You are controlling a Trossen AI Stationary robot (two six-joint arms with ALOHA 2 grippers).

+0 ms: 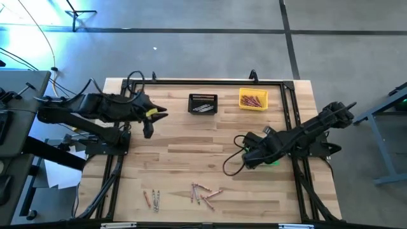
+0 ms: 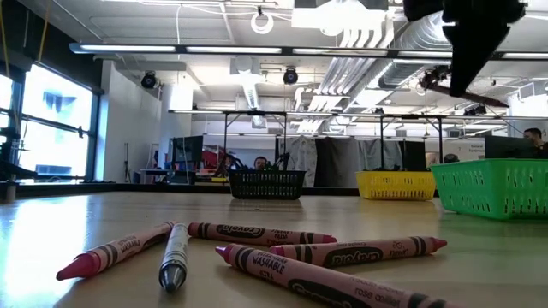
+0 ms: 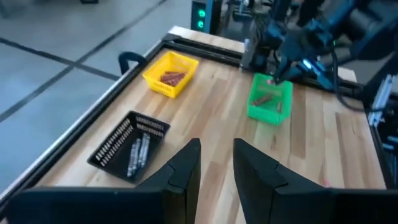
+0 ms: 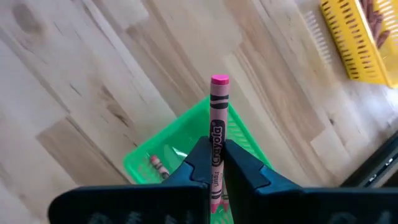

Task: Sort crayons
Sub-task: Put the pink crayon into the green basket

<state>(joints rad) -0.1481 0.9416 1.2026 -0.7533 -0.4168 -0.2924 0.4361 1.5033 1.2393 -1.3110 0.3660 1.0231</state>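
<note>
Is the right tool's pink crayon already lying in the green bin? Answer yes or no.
No: the right tool is shut on the pink crayon, holding it above the green bin.

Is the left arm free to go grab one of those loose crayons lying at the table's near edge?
Probably yes: the left gripper holds nothing, and bare table lies between it and the loose crayons.

We see two bins (image 1: 203, 104) (image 1: 253, 99) side by side at the tabletop's (image 1: 191, 152) far edge, a third bin (image 3: 270, 99) under the right tool (image 4: 216, 163), and loose crayons (image 1: 202, 193) along the near edge.
</note>
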